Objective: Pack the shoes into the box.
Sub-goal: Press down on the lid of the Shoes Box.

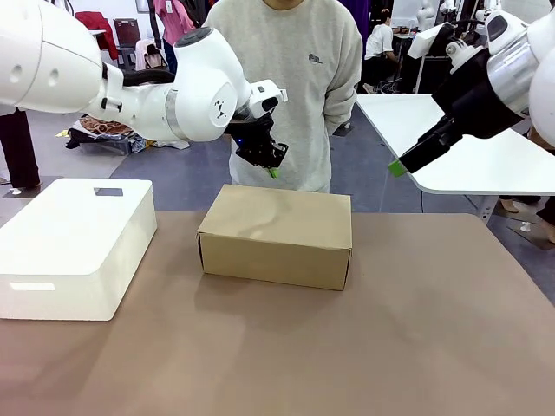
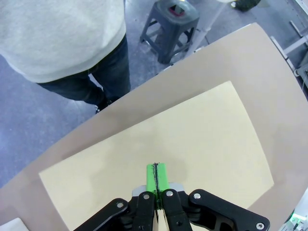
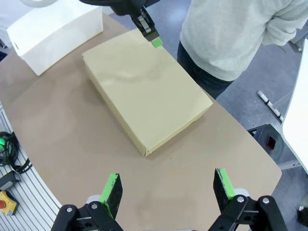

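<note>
The box (image 1: 277,234) sits in the middle of the brown table (image 1: 416,347) with its lid down flat. It looks like the packing is done, or nearly, though nobody can see inside to check for shoes. The left gripper (image 1: 273,172) hangs just above the far edge of the lid, pinched tight with nothing in it. The right gripper (image 3: 168,190) is high up and spread wide, holding nothing. A white bin (image 1: 74,243) stands to the side
</note>
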`<state>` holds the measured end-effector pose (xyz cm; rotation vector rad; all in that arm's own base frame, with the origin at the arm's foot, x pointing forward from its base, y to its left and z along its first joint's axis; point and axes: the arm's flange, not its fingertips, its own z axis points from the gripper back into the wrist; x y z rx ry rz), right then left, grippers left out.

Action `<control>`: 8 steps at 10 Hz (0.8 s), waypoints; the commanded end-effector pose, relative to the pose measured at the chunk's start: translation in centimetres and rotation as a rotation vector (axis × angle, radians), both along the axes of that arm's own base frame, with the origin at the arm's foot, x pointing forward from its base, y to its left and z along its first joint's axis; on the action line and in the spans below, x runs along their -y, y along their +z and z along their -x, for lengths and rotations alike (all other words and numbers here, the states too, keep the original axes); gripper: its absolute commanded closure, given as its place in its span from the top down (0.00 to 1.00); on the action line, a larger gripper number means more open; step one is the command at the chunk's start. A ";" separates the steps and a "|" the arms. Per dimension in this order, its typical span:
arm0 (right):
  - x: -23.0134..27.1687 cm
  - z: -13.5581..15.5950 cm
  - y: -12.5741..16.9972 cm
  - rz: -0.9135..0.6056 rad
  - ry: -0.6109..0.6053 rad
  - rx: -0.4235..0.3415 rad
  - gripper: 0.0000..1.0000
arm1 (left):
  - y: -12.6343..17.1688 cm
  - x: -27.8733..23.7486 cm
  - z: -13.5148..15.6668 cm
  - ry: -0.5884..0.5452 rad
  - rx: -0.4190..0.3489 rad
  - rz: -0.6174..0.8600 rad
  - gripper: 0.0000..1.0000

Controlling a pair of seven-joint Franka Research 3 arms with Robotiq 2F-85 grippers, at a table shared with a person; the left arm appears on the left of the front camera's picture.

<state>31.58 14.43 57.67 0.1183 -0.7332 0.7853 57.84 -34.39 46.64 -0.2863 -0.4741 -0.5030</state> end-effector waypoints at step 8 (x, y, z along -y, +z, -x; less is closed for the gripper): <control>-0.3 -0.3 0.3 -0.008 -0.019 0.007 1.00 | 7.9 -9.7 15.1 -0.108 0.063 -0.053 0.35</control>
